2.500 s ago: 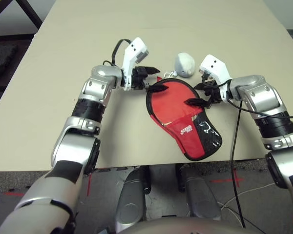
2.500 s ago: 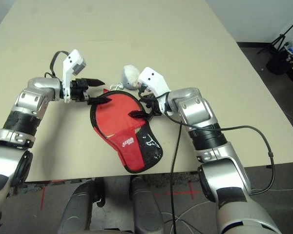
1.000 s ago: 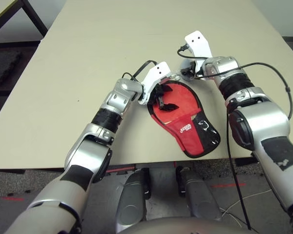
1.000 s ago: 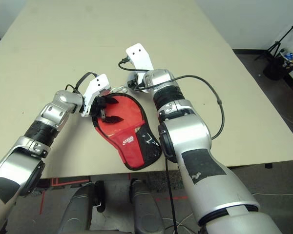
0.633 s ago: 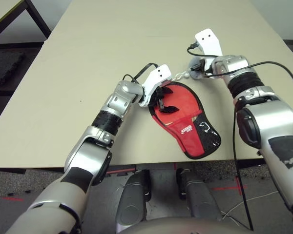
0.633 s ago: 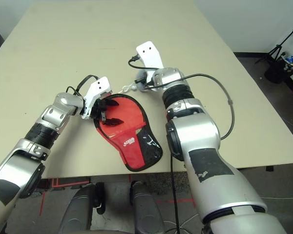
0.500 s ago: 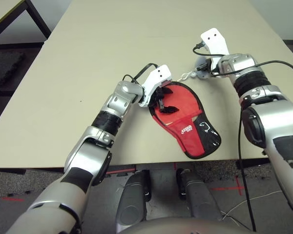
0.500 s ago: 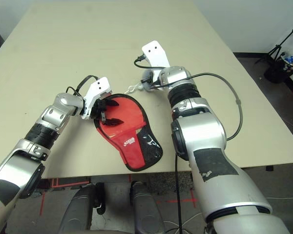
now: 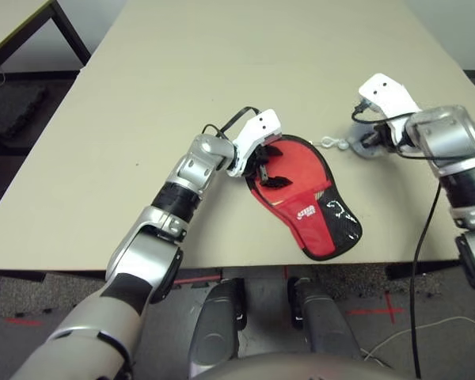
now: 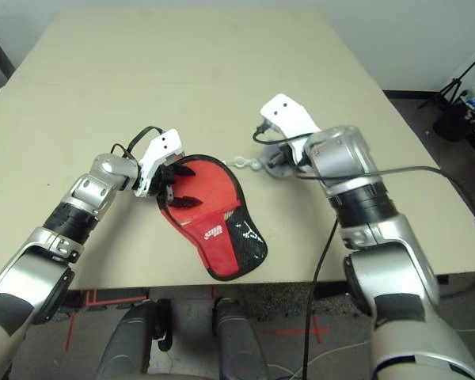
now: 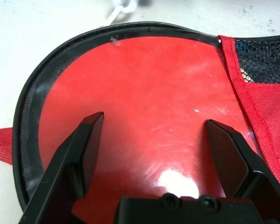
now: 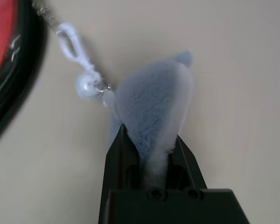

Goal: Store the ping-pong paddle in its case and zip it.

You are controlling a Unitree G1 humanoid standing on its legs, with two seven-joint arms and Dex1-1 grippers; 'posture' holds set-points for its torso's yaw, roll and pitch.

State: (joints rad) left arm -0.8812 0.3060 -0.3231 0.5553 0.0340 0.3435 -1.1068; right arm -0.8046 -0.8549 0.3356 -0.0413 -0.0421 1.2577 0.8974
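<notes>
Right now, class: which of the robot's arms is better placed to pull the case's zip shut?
Right. Its gripper is already clamped on the fluffy grey pull charm clipped to the red fabric case, while the open left gripper only hovers over the case.

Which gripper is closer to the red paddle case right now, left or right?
Left. The left gripper hangs open right over the round end of the case. The right gripper is off to the case's right, shut on the fluffy grey pouch.

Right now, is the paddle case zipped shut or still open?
Cannot tell. The case lies flat with its black edge closed around the round end, beside the left gripper, but the zipper itself is too small to read.
</notes>
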